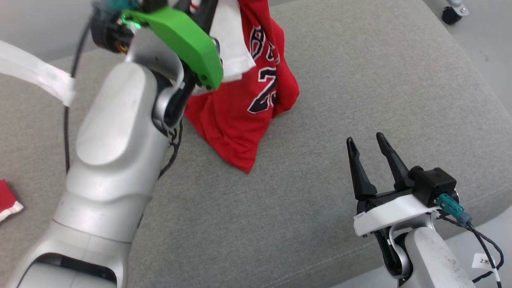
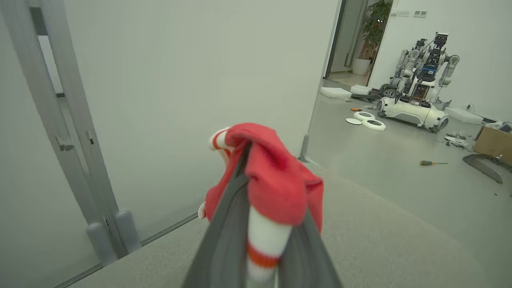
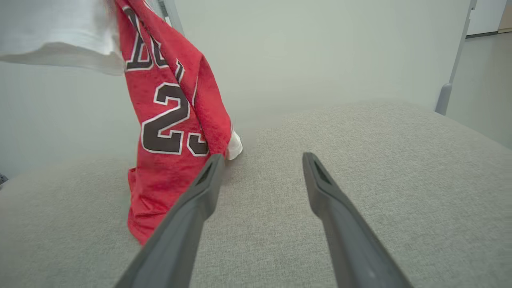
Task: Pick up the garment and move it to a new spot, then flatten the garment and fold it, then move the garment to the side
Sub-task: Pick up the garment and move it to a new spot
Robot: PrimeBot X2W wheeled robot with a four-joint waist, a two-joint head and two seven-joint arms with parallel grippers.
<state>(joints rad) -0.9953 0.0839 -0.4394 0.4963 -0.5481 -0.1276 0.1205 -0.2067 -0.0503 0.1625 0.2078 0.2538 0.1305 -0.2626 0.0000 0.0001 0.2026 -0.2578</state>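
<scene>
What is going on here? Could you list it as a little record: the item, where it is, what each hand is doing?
Item: red jersey, number 23
Position: hanging, lower end resting on the grey cushion
Left hand: shut on the jersey, held high
Right hand: open, empty, low over the cushion, apart from the jersey

A robotics workshop. At two o'clock stands a white wheeled two-armed robot (image 2: 414, 108); a dark-handled screwdriver (image 2: 432, 163) lies near.
</scene>
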